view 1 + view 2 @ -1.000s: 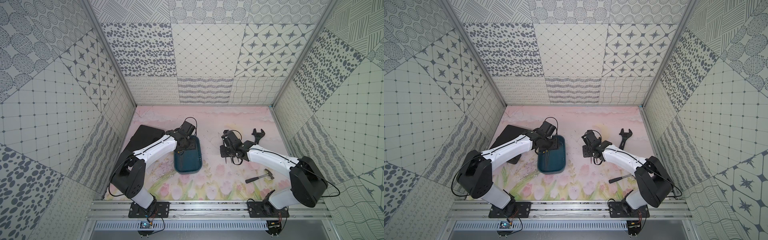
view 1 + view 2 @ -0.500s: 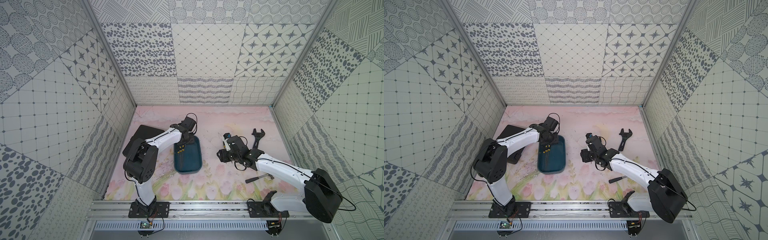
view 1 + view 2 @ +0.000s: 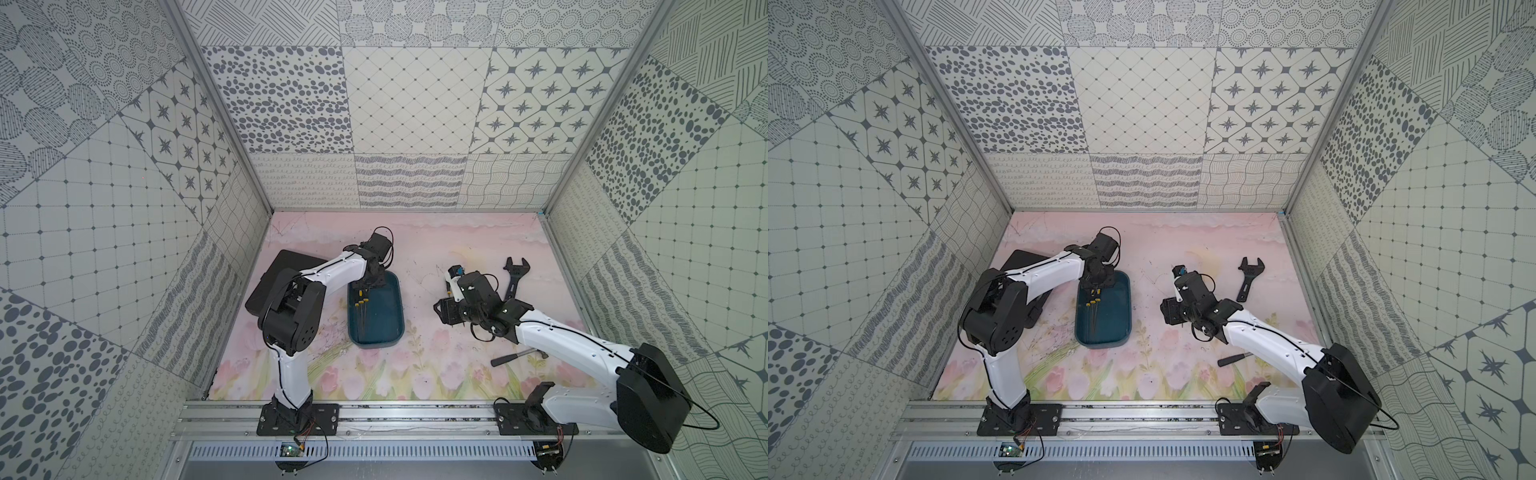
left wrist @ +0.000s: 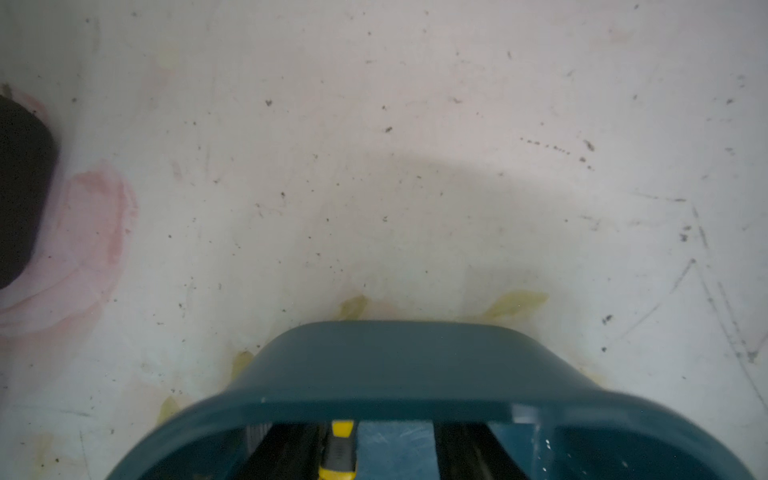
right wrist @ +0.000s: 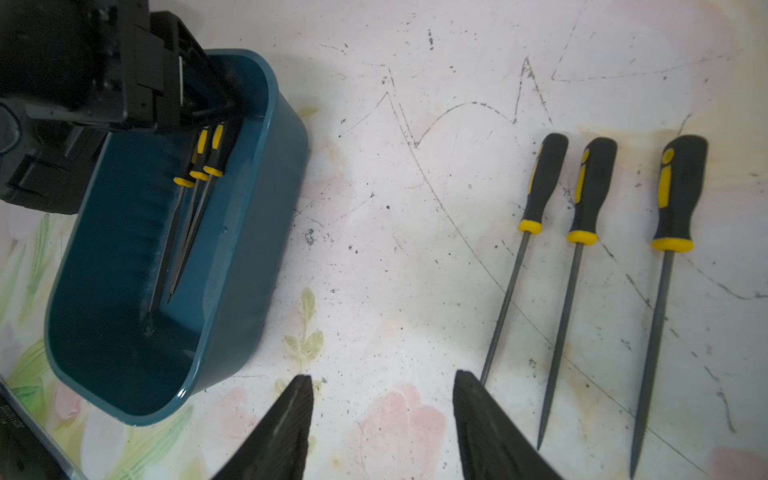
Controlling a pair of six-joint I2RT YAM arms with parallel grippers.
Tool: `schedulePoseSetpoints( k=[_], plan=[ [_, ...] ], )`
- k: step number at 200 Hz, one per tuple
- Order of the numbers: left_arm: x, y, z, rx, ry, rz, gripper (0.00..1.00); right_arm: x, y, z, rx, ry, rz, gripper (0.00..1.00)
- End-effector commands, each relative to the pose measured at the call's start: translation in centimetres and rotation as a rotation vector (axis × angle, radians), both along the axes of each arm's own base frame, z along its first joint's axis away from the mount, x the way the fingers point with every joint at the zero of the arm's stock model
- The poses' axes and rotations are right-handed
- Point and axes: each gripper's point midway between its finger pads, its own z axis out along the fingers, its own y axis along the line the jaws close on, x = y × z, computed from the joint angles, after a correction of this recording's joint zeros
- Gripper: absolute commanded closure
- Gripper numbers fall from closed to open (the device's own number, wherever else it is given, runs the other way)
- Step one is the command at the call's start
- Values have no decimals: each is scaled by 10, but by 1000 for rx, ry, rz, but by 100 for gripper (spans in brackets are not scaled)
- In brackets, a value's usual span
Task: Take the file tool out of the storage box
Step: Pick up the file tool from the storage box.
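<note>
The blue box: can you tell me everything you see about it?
The storage box is a shallow dark teal plastic tub with rounded corners and a raised rim. It sits flat on the pink flowered mat. Three files with black-and-yellow handles lie inside along one wall. The left gripper reaches its fingers into the far end, around a handle.

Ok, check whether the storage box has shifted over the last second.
No. In both top views the storage box sits exactly where it was, just right of the black case, at the same angle.
</note>
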Motion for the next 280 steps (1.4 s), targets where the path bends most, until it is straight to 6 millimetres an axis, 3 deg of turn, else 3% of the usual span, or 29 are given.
schedulePoseSetpoints(
  k=[1,86,143,180,249,280],
  plan=[
    [-10,10,-12,50,54,-7,55,0,5,5,31,-16,7,41],
    [-19,9,-32,33,101,-15,67,-4,1,2,30,-9,-4,43],
    [-30,2,-33,-23,109,-29,83,-4,3,-1,40,-2,0,44],
    [-35,-12,0,-161,40,-25,89,-18,25,10,146,11,103,45],
    [-61,-33,79,-443,-106,1,91,-48,82,72,484,22,321,50],
    [-66,-40,111,-557,-186,10,91,-56,104,84,571,38,374,54]
  ],
)
